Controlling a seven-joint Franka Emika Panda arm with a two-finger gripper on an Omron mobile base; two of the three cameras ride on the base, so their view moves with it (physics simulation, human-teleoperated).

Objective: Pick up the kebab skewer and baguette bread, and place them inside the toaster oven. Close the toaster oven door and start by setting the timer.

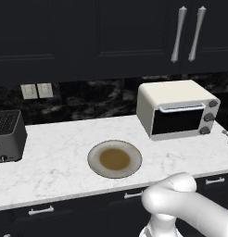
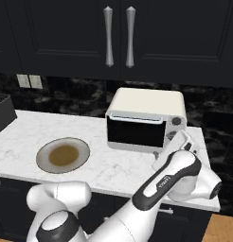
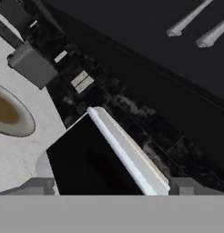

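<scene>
The cream-white toaster oven (image 1: 174, 95) (image 2: 147, 101) stands at the back right of the counter. Its dark glass door (image 1: 176, 121) (image 2: 135, 132) (image 3: 86, 159) is shut, with the pale bar handle (image 3: 127, 148) along its top. My gripper (image 3: 114, 186) is open at the oven's right front corner, one fingertip on each side of the door's top edge and looking along the handle. In the right base view my white hand (image 2: 177, 144) hangs just below the oven's knobs (image 2: 175, 121). The kebab skewer and the baguette bread are hidden or out of view.
A round plate (image 1: 93, 159) (image 2: 41, 152) (image 3: 22, 129) with a brown well and nothing on it lies mid-counter. A dark grey slot toaster (image 1: 8, 134) (image 3: 32, 66) stands at the far left. Dark wall cabinets with silver handles (image 2: 118, 35) hang above.
</scene>
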